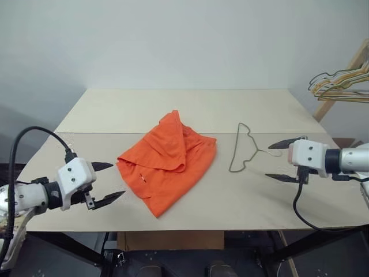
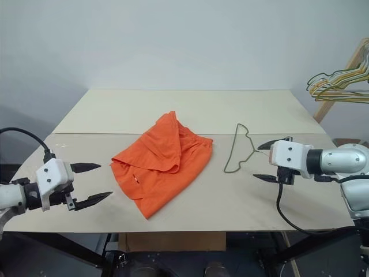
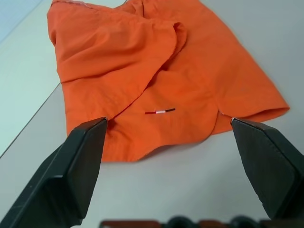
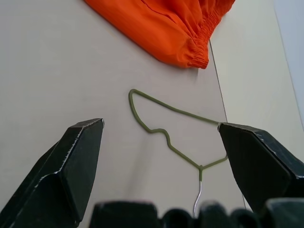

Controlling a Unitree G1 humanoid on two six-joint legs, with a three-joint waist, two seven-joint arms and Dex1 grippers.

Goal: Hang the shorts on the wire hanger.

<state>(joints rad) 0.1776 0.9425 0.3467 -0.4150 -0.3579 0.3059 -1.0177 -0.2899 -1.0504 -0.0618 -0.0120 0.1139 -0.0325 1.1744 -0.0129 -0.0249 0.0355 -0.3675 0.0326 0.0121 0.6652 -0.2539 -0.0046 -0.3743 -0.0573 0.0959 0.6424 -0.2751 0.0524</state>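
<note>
Left gripper [image 1: 108, 183]: fingers spread wide, empty, hovering just left of the shorts.
Shorts [image 1: 168, 161]: orange, crumpled, lying mid-table [image 1: 190, 109].
Wire hanger [image 1: 243, 149]: flat on the table, right of the shorts, apart from them.
Right gripper [image 1: 279, 160]: fingers spread wide, empty, beside the hanger's hook end.
Hanger bunch [image 1: 340, 83]: far right, off the table.

There is no readable text, label, brand, number or sign on anything in these pictures.
</note>
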